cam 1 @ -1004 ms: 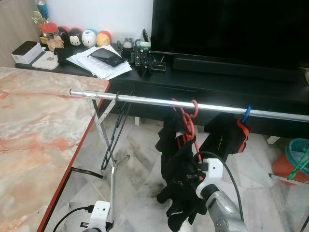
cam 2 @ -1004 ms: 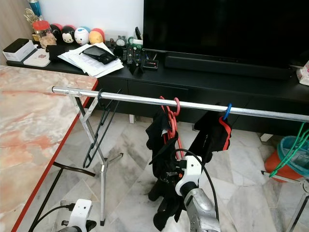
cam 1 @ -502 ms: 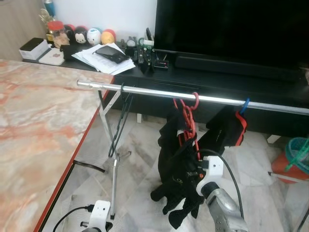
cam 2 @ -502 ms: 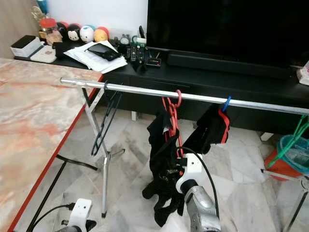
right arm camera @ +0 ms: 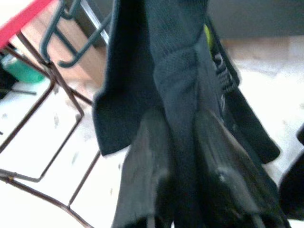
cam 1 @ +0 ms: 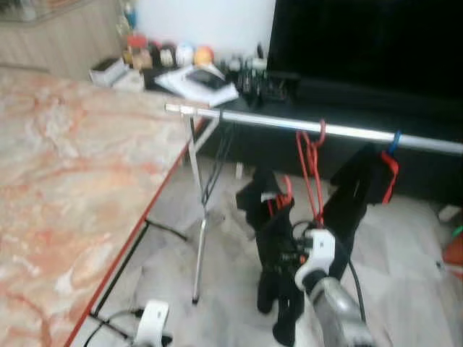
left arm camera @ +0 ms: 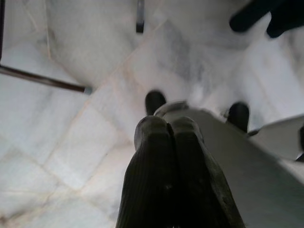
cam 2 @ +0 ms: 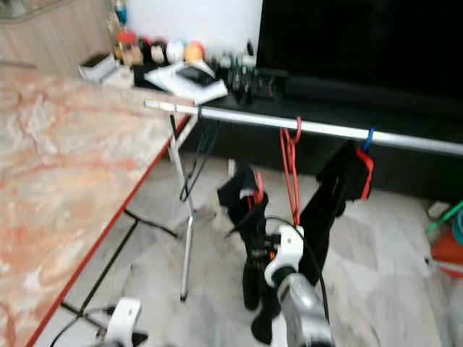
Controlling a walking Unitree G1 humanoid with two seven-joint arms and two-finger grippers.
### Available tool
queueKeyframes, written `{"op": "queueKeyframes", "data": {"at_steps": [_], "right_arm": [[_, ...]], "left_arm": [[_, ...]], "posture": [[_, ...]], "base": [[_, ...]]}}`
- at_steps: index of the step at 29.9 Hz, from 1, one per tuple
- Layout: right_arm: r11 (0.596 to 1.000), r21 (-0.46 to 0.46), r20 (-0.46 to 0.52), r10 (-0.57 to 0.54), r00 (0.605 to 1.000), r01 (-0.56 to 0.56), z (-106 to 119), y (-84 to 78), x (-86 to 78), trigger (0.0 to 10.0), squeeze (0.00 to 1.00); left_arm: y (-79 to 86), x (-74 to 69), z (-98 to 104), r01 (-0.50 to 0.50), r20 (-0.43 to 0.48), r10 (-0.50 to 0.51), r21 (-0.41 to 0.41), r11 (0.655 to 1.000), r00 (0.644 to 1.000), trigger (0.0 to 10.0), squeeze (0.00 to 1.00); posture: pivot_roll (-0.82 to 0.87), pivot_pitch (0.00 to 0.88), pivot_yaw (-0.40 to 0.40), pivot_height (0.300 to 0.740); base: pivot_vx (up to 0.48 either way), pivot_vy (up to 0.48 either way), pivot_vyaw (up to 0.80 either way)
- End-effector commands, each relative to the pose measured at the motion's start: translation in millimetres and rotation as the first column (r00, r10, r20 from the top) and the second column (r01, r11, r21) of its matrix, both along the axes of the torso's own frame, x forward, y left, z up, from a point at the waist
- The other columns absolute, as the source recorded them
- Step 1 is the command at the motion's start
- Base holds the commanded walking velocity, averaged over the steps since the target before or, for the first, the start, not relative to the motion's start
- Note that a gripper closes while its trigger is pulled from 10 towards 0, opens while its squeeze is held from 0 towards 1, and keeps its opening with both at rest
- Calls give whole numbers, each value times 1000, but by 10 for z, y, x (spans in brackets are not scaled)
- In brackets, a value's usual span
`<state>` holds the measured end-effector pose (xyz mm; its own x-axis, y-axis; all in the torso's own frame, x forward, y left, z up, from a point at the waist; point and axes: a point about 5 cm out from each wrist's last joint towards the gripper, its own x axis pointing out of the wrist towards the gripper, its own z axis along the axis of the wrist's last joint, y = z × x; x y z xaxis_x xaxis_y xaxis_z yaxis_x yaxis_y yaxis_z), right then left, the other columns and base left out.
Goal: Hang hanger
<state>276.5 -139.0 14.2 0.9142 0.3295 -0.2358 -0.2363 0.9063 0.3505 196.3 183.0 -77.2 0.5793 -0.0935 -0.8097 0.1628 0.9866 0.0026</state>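
Red hanger (cam 1: pixel 309 170) hooked on the silver rail (cam 1: pixel 340 131), black garment (cam 1: pixel 278 249) below the rail. Right pincer (right arm camera: pixel 183 156) clenched on that garment beneath the rail; left pincer (left arm camera: pixel 168 142) closed, empty, over the marble floor (left arm camera: pixel 71 142). Compared with the earlier frame, the whole view has shifted: more of the marble desk (cam 1: pixel 65 188) beside the rail shows, with motion blur.
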Motion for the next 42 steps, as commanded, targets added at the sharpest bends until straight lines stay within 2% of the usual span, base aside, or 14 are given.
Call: {"op": "queueKeyframes", "data": {"at_steps": [1, 42], "right_arm": [[1000, -14, 37, -16, 999, 16, 56, -60, 31, 10000, 0], [998, -41, 44, -51, 998, 52, 60, -111, 38, 10000, 0]], "left_arm": [[-38, -66, -41, 19, -32, -19, 2, 1000, 999, 10000, 0], [-51, -65, -41, 45, -36, -45, 0, 999, 998, 10000, 0]], "posture": [[24, 73, -47, 740], [3, 58, -38, 740]], "base": [[-274, 0, 0], [-271, 0, 0]]}}
